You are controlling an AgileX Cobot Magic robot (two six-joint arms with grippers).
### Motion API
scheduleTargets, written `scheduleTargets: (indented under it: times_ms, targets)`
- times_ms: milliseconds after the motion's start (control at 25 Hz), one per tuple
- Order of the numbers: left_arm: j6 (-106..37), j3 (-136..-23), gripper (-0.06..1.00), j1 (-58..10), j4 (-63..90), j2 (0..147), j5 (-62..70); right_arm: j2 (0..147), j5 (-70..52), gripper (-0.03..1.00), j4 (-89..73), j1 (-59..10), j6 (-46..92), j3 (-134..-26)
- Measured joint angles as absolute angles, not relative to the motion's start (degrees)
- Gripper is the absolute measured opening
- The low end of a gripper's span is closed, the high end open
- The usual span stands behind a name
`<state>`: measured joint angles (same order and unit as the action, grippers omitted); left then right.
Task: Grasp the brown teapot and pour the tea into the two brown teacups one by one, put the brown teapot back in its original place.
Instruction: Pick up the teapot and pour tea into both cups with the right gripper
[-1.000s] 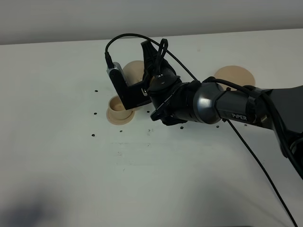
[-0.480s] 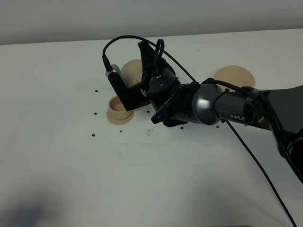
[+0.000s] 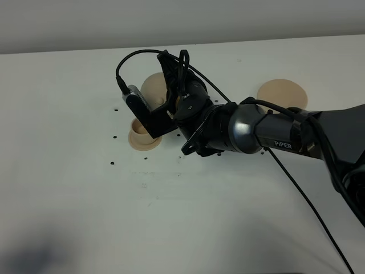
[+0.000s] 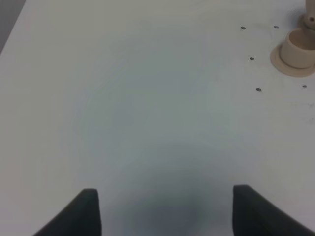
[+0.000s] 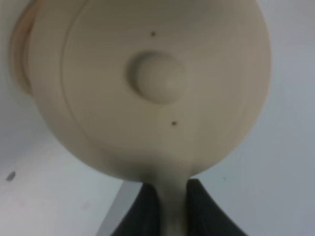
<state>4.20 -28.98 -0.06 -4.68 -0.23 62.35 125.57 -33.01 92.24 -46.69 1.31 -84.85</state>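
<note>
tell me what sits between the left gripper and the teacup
Between the left gripper and the teacup, only bare white table with a few dark specks; the left wrist view shows it.

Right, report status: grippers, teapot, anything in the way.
Right gripper shut on teapot handle. Left gripper open above the table. Teapot off its saucer, close to a cup. Nothing seen in the way.

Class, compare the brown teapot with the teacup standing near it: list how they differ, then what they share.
The brown teapot is clamped by its handle in the right gripper; the teacup stands free on its saucer. The teapot is closed by a knobbed lid; the teacup is open-topped. The teapot is clearly larger than the teacup. Both are plain light tan.
</note>
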Motion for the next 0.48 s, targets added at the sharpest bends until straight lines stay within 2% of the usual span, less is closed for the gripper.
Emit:
scheduleTargets:
  times_ms: [480]
  targets:
    - [4.2, -28.98, 0.59, -0.06, -4.68, -0.23, 62.35, 125.57, -33.13, 0.09, 92.74, -46.69, 8.08, -84.85]
